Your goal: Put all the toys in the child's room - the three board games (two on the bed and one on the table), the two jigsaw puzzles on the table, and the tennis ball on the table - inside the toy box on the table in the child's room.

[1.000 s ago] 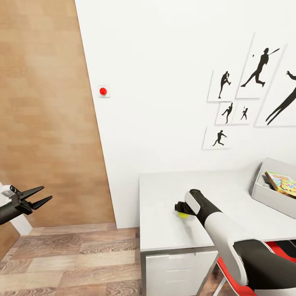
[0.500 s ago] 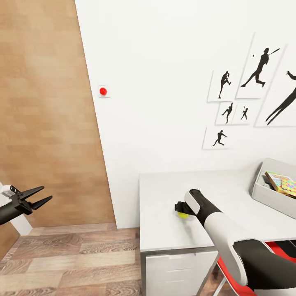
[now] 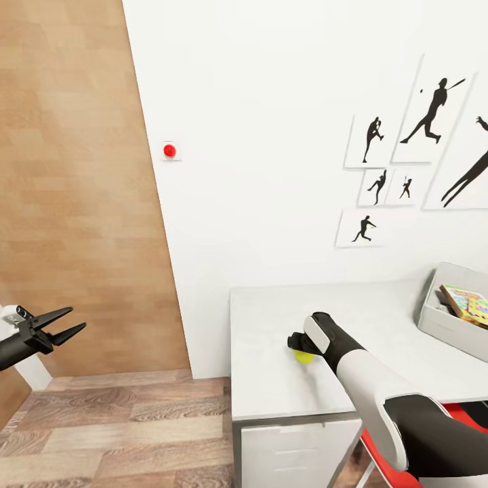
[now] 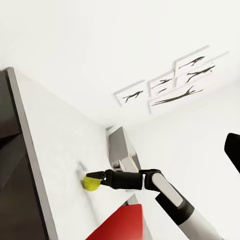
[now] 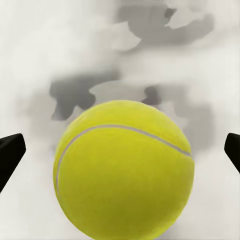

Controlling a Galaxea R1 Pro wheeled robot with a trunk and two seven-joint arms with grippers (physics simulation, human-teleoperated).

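Observation:
The tennis ball [image 3: 303, 357] rests on the table [image 3: 271, 396] near its left end. My right gripper [image 3: 297, 344] is lowered over it and stands open. In the right wrist view the ball [image 5: 124, 170] sits between the two dark fingertips [image 5: 10, 152] with a gap on each side. The left wrist view shows the same ball [image 4: 91, 183] under that gripper [image 4: 96, 178]. The toy box [image 3: 449, 327] stands at the table's right end with a flat colourful toy [image 3: 468, 302] inside; I cannot tell its kind. My left gripper [image 3: 68, 324] hangs open over the floor, far left.
A brown wooden door [image 3: 74, 203] fills the left wall beside a small red wall dot [image 3: 169, 150]. Baseball silhouette prints [image 3: 407, 156] hang above the table. White drawers [image 3: 291, 451] sit under the tabletop, and a red chair [image 3: 379, 454] is beneath my right arm.
The whole picture has shifted slightly, so the camera moved a little. Both arms and the ball keep their places.

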